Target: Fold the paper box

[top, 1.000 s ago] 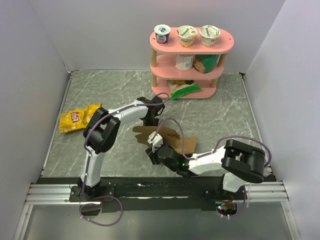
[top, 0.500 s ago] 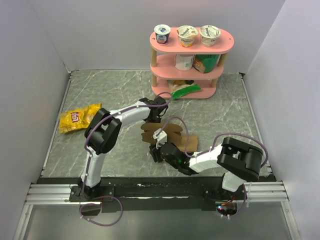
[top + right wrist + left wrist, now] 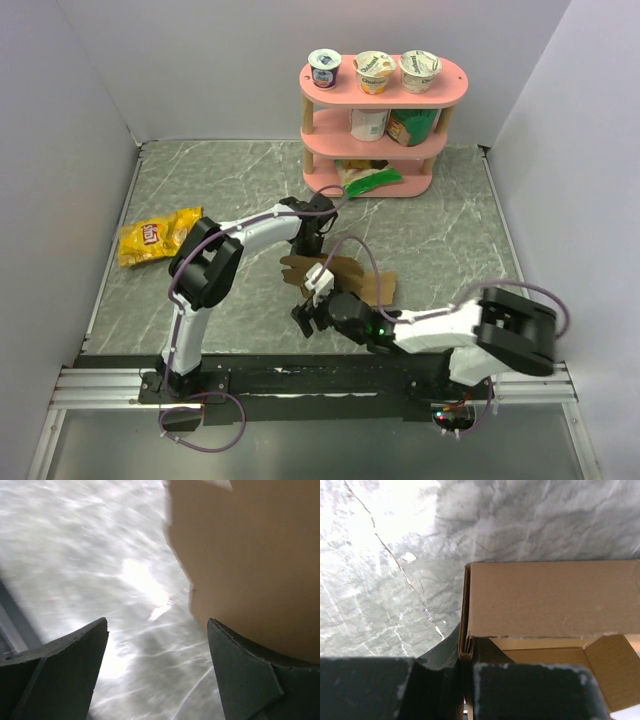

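box (image 3: 347, 273): mid-table, partly folded, lying between the two grippers. The left wrist view shows one wall standing, with the open inside and a side flap below it.
left gripper (image 3: 465, 666): clamped on the box. The wall's corner edge sits pinched between its two fingers.
right gripper (image 3: 157, 645): jaws spread wide, with only table (image 3: 200, 180) between them. The box is a blurred brown patch at the upper right of its wrist view, just beside one finger. Can't tell if they touch.
right arm vs 0.5 s ago: stretched out flatter, with the elbow block swung toward the right edge and the near rail. The gripper has slid a little near-left and now sits off the box's near-left corner.
box vs 0.5 s ago: nudged slightly toward the near edge, and the outline looks more bunched.
box vs 1.0 s ago: it lay wider and further left then.
left arm vs 0.5 s ago: pose about the same, with the same hold at the box's far-left side.
rest: yellow bag (image 3: 158, 235) at the left, well apart. Pink shelf (image 3: 385, 101) at the far side with cups (image 3: 375, 70) on the top tier. Neither has moved.
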